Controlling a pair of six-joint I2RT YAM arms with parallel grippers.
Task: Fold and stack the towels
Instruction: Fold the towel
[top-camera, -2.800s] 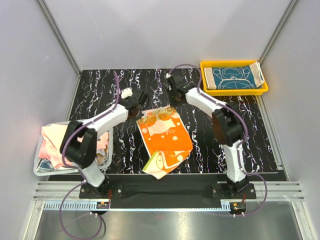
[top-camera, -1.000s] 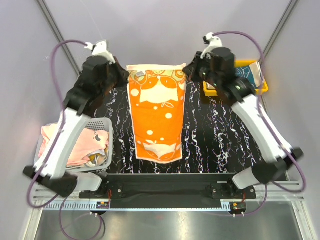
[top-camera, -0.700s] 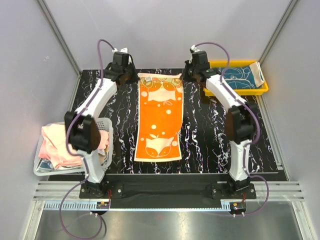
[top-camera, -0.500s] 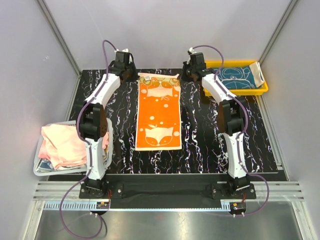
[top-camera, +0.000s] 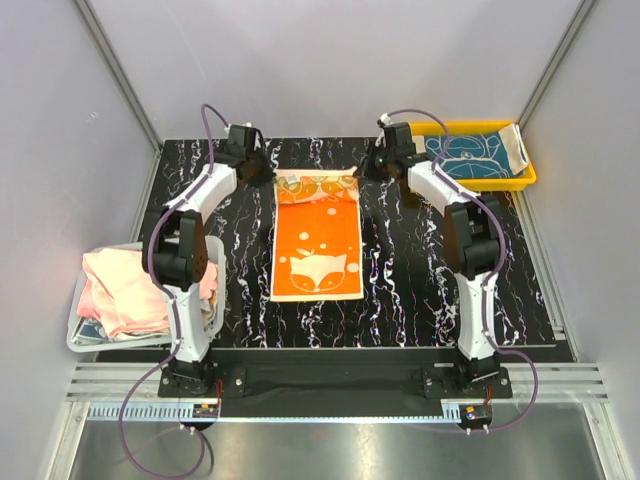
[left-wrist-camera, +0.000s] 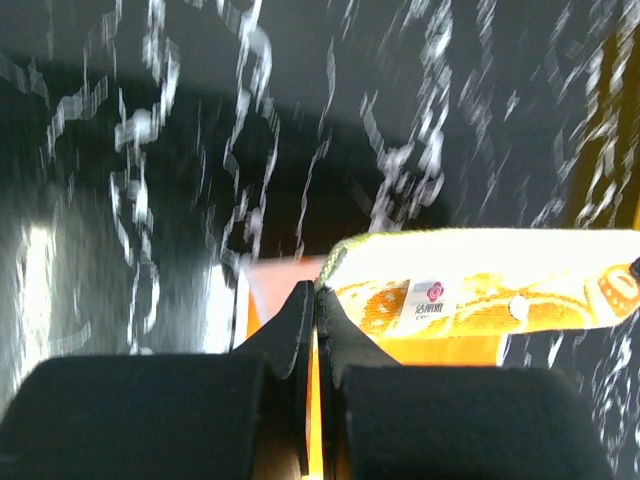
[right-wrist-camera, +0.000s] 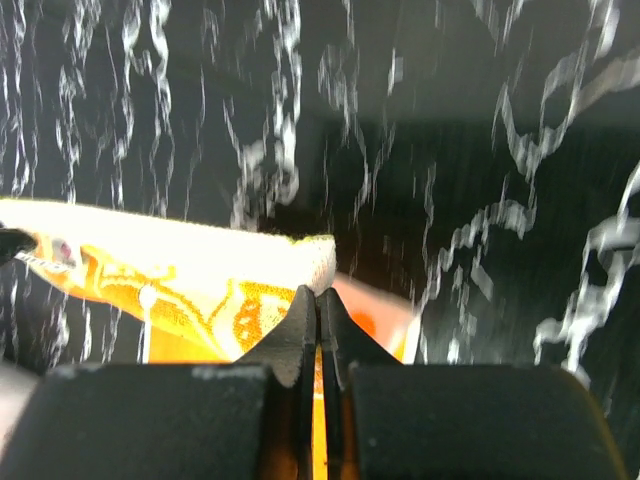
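An orange-and-cream towel lies lengthwise on the black marbled table, its near end flat and its far edge lifted and coming back over it. My left gripper is shut on the towel's far left corner. My right gripper is shut on the far right corner. A white label shows on the raised hem. A folded teal towel lies in the yellow tray. Pale pink towels fill the white basket.
The yellow tray sits at the table's far right corner. The white mesh basket stands on the near left corner. Grey walls with metal rails close in the table at the back and sides. Purple cables loop over both arms.
Both grippers came down from high up, laid the towel out on the table, and now draw its far edge back toward the near side; the towel looks shorter than half a second ago.
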